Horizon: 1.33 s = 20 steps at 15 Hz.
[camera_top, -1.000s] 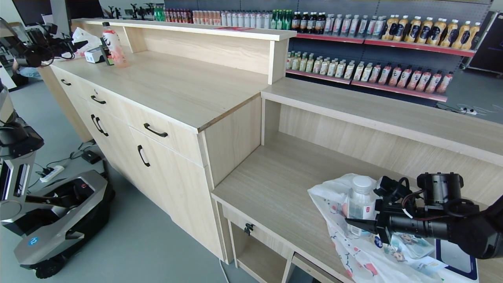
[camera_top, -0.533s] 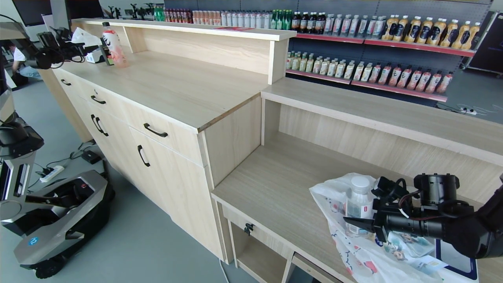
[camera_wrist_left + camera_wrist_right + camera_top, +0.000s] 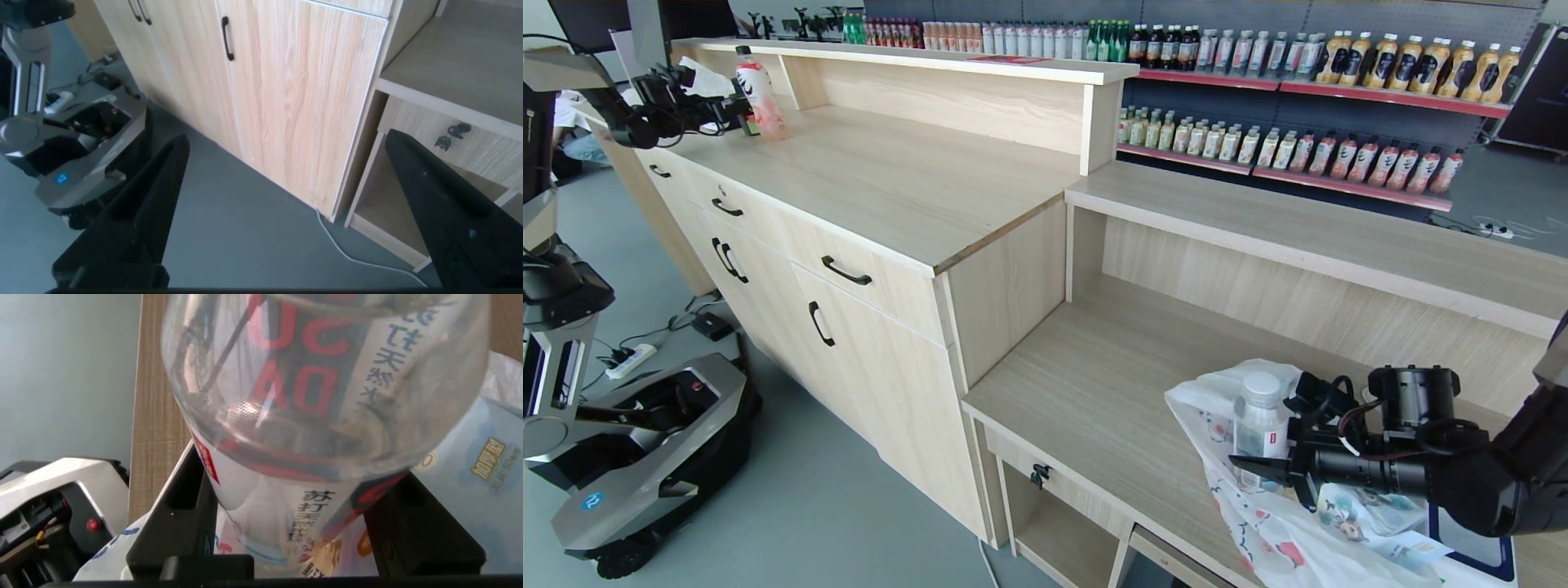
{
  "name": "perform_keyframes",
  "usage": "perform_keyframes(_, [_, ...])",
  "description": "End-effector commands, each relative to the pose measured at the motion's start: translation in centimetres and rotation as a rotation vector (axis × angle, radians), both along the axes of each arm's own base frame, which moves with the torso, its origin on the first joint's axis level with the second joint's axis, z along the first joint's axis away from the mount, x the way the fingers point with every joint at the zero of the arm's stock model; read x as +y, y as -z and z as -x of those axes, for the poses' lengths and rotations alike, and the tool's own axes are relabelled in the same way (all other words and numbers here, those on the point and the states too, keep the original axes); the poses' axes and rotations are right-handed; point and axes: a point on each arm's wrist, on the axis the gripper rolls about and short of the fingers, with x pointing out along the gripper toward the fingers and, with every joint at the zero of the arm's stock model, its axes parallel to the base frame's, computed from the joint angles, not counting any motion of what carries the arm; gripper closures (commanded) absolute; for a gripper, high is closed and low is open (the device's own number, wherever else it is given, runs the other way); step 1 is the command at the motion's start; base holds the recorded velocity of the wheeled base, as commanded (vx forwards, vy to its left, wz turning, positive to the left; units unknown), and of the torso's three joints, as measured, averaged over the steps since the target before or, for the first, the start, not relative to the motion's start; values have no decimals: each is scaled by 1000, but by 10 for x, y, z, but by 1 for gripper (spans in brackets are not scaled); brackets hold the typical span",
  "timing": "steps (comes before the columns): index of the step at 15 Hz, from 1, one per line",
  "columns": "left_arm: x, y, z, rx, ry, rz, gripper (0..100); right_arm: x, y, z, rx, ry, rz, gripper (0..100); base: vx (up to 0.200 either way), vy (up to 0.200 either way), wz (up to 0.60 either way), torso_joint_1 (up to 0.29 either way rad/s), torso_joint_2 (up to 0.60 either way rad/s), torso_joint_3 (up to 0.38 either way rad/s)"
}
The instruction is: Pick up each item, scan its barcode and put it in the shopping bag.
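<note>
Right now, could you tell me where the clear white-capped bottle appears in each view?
Head view: bottle lower right, in the right gripper, at the shopping bag.
Left wrist view: cabinet door and floor.
Right wrist view: bottle at centre, close up.
Shared landmark: the shopping bag, behind the bottle.

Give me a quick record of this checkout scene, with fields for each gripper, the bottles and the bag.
Right gripper: shut on the clear bottle
Clear bottle: upright, white cap, at the mouth of the shopping bag
Left gripper: open, over the floor in front of the cabinet doors
Pink bottle: upright on the upper counter
Shopping bag: lies crumpled on the lower counter
</note>
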Motion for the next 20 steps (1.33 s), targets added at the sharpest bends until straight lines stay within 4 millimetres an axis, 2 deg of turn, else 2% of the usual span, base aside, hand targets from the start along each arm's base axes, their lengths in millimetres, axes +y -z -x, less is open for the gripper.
perform_keyframes(1, [0,0,0,0,0,0,0,1,4,-1,10,-2,-1,100,0,0,0,0,0,0])
perform_keyframes(15, [0,0,0,-1,-1,0,0,-1,14,-6,26,4,-1,100,0,0,0,0,0,0])
perform_keyframes(16, [0,0,0,0,-1,-1,0,-1,14,-6,26,4,-1,0,0,0,0,0,0,0])
perform_keyframes(20, [0,0,0,0,0,0,0,-2,8,-9,-1,6,-2,0,0,0,0,0,0,0])
